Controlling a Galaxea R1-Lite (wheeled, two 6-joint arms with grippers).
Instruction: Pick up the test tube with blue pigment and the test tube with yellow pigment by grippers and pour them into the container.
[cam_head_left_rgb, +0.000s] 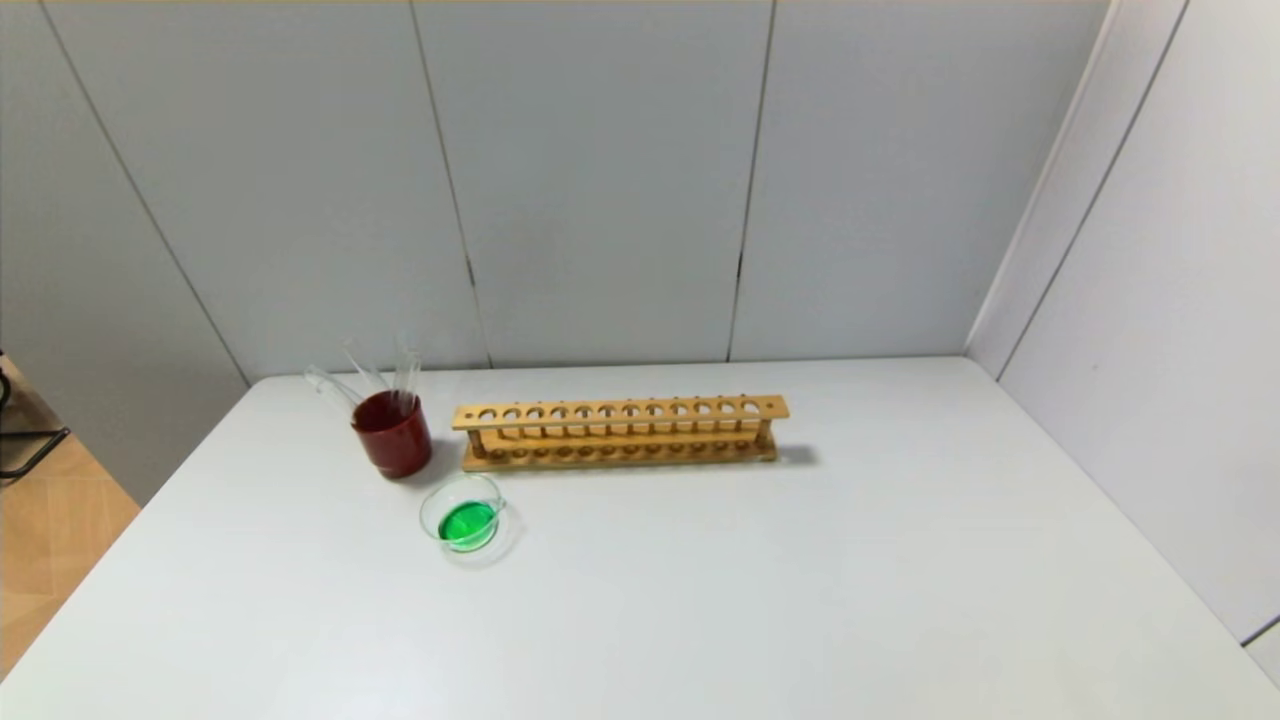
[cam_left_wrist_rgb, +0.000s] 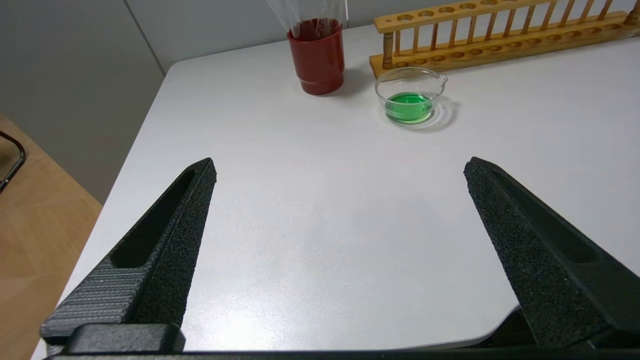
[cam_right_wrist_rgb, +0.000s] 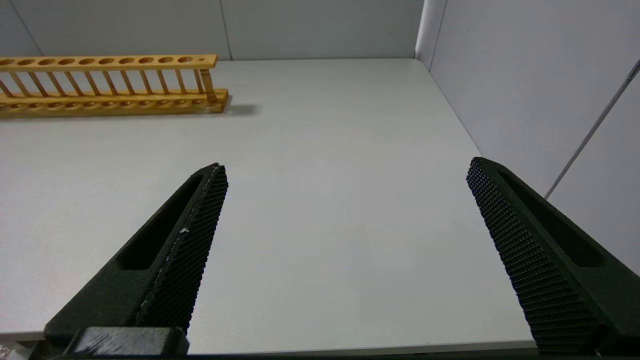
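The container (cam_head_left_rgb: 429, 514), a low clear glass dish with a pouring lip, sits on the white table in front of the rack's left end and holds green liquid (cam_head_left_rgb: 466, 522). The left wrist view shows it too, the container (cam_left_wrist_rgb: 382, 97) lying well beyond my left gripper (cam_left_wrist_rgb: 340, 165). That gripper is open and empty over the table's near left part. My right gripper (cam_right_wrist_rgb: 347, 165) is open and empty over the near right part. Neither arm appears in the head view. The test tube with blue pigment and the test tube with yellow pigment are out of view.
A dark red cup (cam_head_left_rgb: 393, 437) behind the dish holds clear tubes (cam_head_left_rgb: 405, 370) with no coloured liquid visible. A long wooden rack (cam_head_left_rgb: 620, 432) with unfilled holes stands at mid-table. Grey wall panels close the back and right. The table's left edge drops to a wooden floor (cam_left_wrist_rgb: 30, 240).
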